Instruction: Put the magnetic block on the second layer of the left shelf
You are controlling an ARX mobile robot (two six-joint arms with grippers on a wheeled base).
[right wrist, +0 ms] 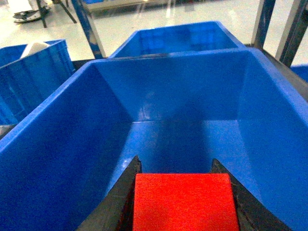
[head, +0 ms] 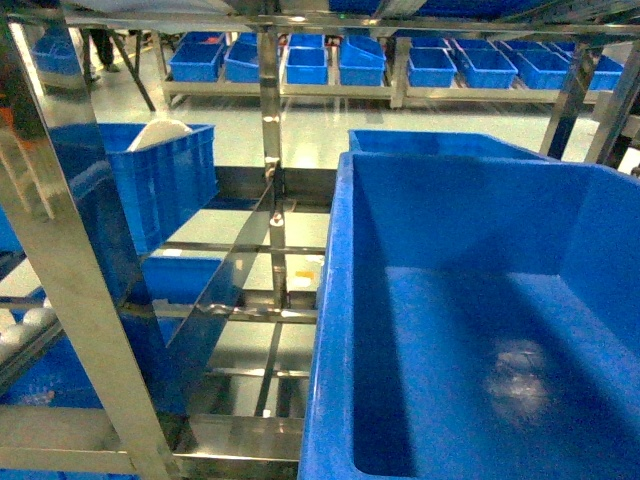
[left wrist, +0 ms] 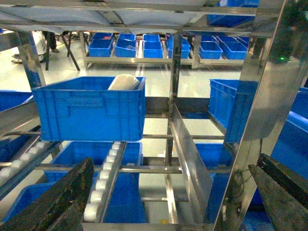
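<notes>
The magnetic block (right wrist: 185, 202), a plain red cube, fills the bottom of the right wrist view. My right gripper (right wrist: 175, 166) is shut on it, one dark finger pressed to each side. It hangs over the open inside of a large deep blue crate (right wrist: 57, 159). The left shelf is the shiny steel rack (head: 240, 310) left of that crate, with a roller rail (left wrist: 103, 180) along a tier. I cannot tell which tier is the second layer. My left gripper (left wrist: 174, 163) faces the rack, open and holding nothing, fingers (left wrist: 57, 202) wide apart. Neither gripper shows in the head view.
A blue crate (left wrist: 89, 113) holding a white object (left wrist: 124, 83) sits on an upper left tier, with more blue crates (left wrist: 118, 192) below. Steel uprights (head: 75, 270) and a slanted divider plate (left wrist: 187, 159) stand close by. A second crate (head: 440, 143) sits behind the large crate (head: 480, 330). Distant shelves carry several blue bins (head: 305, 62).
</notes>
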